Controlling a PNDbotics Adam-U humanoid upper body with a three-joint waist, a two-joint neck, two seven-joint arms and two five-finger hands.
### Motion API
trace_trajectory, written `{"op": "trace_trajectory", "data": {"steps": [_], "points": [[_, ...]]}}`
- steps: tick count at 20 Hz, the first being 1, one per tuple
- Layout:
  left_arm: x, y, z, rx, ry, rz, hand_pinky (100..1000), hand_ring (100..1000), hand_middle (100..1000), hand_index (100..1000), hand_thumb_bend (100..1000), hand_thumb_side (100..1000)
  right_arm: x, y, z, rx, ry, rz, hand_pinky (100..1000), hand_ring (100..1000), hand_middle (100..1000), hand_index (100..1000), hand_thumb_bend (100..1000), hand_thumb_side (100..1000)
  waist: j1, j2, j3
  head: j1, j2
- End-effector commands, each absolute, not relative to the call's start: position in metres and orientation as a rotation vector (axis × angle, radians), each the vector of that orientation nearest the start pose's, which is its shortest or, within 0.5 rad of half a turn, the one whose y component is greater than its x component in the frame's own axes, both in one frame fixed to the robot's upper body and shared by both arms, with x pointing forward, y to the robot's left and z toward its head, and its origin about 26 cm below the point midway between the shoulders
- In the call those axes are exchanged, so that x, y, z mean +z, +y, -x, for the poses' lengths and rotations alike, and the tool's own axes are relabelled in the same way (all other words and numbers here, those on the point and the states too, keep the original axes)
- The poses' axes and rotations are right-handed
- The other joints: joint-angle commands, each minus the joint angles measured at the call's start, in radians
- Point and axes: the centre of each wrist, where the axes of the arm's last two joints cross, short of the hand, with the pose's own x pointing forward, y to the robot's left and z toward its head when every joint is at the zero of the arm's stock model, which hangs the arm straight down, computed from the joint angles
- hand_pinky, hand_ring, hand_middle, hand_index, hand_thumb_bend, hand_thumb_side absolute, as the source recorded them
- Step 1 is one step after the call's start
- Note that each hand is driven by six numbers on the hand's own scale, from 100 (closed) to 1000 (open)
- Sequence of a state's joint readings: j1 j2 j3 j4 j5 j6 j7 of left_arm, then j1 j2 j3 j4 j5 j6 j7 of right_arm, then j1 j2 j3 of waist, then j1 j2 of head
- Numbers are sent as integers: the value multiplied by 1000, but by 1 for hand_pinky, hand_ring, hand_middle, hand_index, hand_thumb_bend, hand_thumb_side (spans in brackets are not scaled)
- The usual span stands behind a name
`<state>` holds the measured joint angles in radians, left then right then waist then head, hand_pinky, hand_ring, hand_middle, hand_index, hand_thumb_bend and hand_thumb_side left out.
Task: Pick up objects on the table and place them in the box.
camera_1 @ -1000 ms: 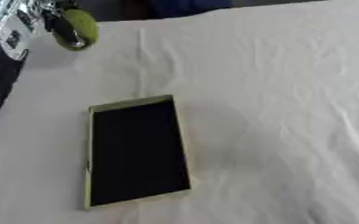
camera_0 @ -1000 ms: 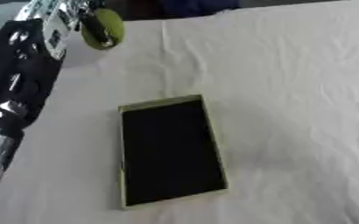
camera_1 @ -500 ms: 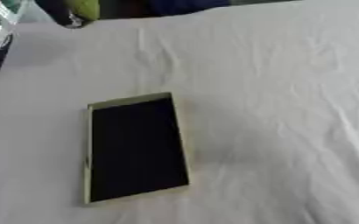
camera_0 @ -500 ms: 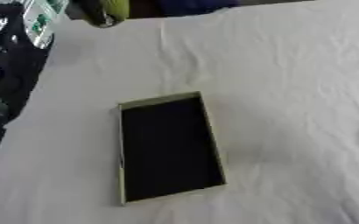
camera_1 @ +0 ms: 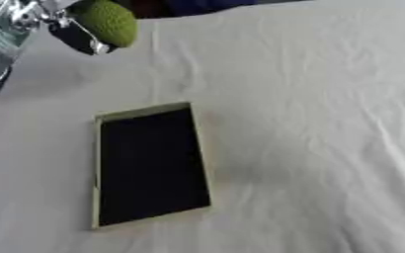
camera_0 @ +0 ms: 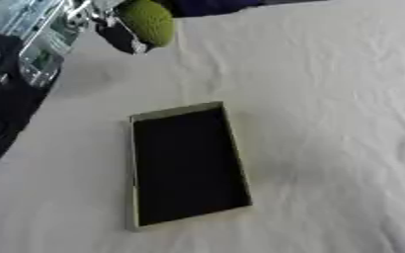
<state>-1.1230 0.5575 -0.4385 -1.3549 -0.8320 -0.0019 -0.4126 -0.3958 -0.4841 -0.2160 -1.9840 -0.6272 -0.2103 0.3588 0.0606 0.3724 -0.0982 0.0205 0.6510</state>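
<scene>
One box [camera_0: 187,165] is seen on the bench [camera_0: 327,99], a shallow rectangular tray with pale yellowish-green walls and a dark inside, lying slightly left of the frame's centre with its long side running roughly top to bottom and tilted a little. Nothing can be made out inside it. The bench is covered by a creased white cloth [camera_1: 327,148], with folds running across the upper middle and down the right side.

At the upper left of the frame the left hand [camera_0: 119,35] is seen, black and silver, with its arm [camera_0: 16,74] entering along the left edge. A rounded green object [camera_0: 148,22] with a rough, bumpy surface is held at the fingers, which are curled against its lower left side; a dark fingertip [camera_1: 76,39] is visible just beneath it. The object is raised above the cloth, and a soft shadow lies on the cloth below and to its left. It is well apart from the box, above and to the left of the box's upper edge.

A dark blue shape [camera_0: 215,6] is seen at the top edge, beyond the bench's far side; what it is cannot be told. The right hand is not seen in either view.
</scene>
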Motion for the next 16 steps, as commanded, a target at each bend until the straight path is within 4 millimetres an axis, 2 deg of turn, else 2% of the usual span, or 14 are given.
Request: {"op": "trace_trajectory", "data": {"steps": [1, 8, 16], "points": [[334, 181, -406, 2222, 2241, 1499, 369, 443, 480, 664, 386, 101, 274, -327, -294, -700, 3480, 537, 869, 696, 615, 823, 100, 626, -6, -26, 1, -9, 4], [322, 191, -378, 2299, 2231, 1272, 381, 450, 486, 667, 376, 110, 273, -327, -294, -677, 3481, 541, 869, 696, 616, 824, 100, 628, -8, -24, 8, -21, 6], [315, 177, -341, 2436, 2240, 1064, 389, 455, 490, 667, 382, 112, 272, -327, -294, -655, 3489, 541, 871, 697, 616, 824, 100, 627, -10, -21, 8, -23, 10]]}}
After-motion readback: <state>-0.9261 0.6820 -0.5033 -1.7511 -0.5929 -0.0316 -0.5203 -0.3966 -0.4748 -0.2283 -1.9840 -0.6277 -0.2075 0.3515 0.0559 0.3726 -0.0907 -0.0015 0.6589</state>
